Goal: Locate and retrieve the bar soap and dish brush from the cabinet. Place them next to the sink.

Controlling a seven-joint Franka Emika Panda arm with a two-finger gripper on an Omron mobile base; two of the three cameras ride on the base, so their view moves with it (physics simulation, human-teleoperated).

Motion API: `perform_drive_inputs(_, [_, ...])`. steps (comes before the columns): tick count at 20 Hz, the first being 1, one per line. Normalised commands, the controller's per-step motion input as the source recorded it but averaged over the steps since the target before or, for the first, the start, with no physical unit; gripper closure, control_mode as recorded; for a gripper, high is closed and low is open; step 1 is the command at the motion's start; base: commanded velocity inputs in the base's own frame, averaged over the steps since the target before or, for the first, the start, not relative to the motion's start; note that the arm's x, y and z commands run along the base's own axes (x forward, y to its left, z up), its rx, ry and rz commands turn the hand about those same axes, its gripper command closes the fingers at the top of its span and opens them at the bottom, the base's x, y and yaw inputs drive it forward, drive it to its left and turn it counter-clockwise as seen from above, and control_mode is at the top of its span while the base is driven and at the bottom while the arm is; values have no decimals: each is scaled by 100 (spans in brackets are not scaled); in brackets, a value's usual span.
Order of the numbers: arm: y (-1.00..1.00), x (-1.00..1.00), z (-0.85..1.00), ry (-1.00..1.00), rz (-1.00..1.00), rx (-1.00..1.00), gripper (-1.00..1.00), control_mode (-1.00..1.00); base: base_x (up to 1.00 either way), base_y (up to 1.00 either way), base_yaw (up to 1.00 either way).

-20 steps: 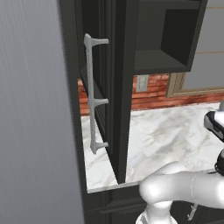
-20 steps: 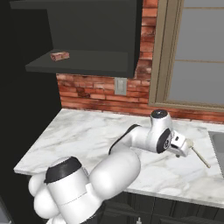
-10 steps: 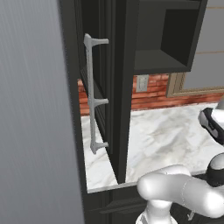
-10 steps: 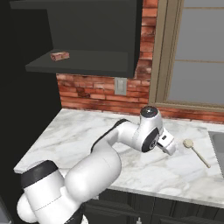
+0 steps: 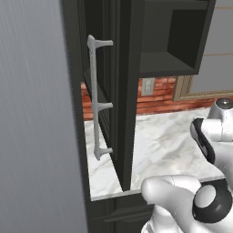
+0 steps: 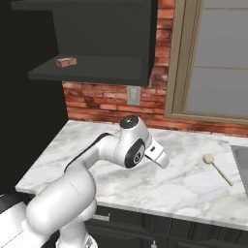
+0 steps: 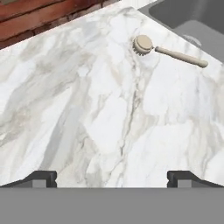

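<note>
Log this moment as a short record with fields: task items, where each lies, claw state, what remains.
brush: tan round-headed dish brush with a wooden handle, lying flat on the white marble counter beside the grey sink
soap: small reddish-brown bar of soap, on the floor of the matte-black wall cabinet
claw: claw open, empty, above bare marble
remaining: soap not yet retrieved; brush already placed

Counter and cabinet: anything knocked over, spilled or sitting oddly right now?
Nothing stands out. The dish brush lies flat on the marble counter beside the sink, with no spill around it. The bar soap sits on the cabinet shelf. The gripper hangs over bare marble, jaws apart.
</note>
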Motion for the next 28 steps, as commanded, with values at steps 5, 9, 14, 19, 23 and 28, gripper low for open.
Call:
perform_drive_inputs(5, [88, -24, 10, -5, 4, -11, -100, -100, 0, 0, 0])
perform_drive_inputs(9, [72, -19, 31, -4, 15, -6, -100, -100, 0, 0, 0])
perform_drive_inputs(14, [46, -16, 45, -5, 19, -4, -100, -100, 0, 0, 0])
perform_drive_inputs(19, [54, -16, 41, -7, 18, -6, -100, -100, 0, 0, 0])
perform_drive_inputs(23, [53, -15, 31, -3, 21, -3, -100, -100, 0, 0, 0])
perform_drive_inputs(28, [38, -16, 25, 0, 22, 0, -100, -100, 0, 0, 0])
